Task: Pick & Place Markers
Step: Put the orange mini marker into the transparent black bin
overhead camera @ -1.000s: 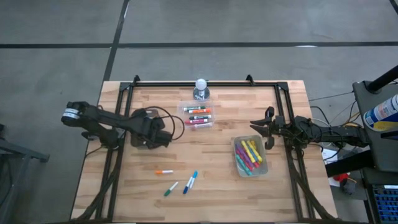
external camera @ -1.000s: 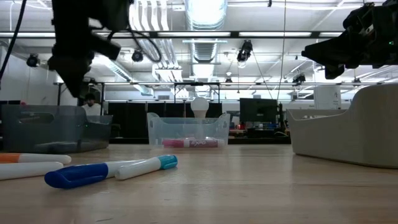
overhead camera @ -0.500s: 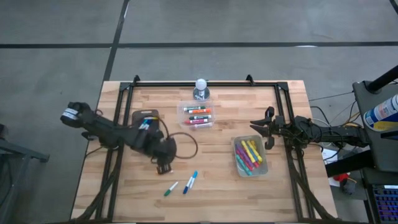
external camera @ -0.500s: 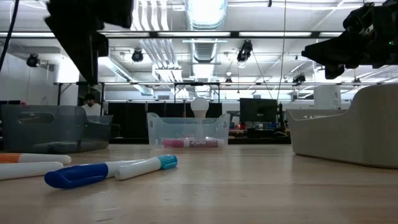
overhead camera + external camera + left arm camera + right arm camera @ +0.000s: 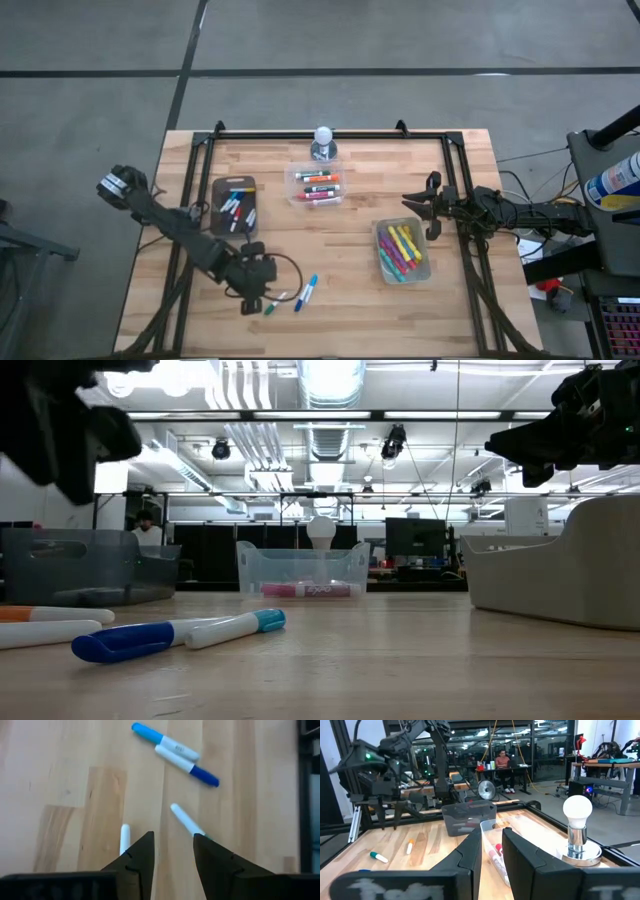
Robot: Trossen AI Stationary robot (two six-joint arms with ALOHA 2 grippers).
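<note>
Near the table's point(image 5: 350, 300) front edge, the left gripper point(image 5: 172, 852) hung with fingers parted and empty over four loose markers point(image 5: 306, 292). Farther back, more markers lay in the dark tray point(image 5: 219, 224) toward the left edge and in two clear tubs point(image 5: 424, 262). The right gripper point(image 5: 420, 216) waited by the right edge, fingers slightly apart, holding nothing.

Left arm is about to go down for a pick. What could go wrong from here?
1. The open left pincer is over bare wood, with the orange pen and the green pen just outside its fingers. Coming straight down, it may close on nothing or pin one.
2. The blue pens lie close by; a nudged pen could roll into them.
</note>
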